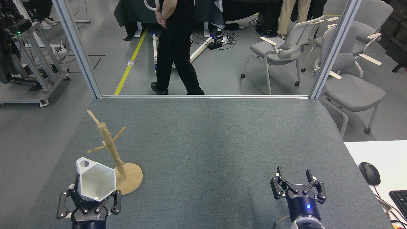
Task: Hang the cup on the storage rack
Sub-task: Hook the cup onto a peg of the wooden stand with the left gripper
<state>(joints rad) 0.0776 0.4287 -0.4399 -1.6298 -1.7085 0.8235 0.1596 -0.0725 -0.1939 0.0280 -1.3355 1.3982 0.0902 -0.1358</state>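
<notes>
On grey felt table [222, 143]: rack [111, 149], held cup [95, 183].

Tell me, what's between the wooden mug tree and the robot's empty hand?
Nothing: in the head view, only bare grey table lies between the storage rack and the right gripper.

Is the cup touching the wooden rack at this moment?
Cannot tell. In the head view, the cup, held in the left pincer, overlaps the rack near its post and base, with no visible gap; contact or mere overlap is unclear.
</notes>
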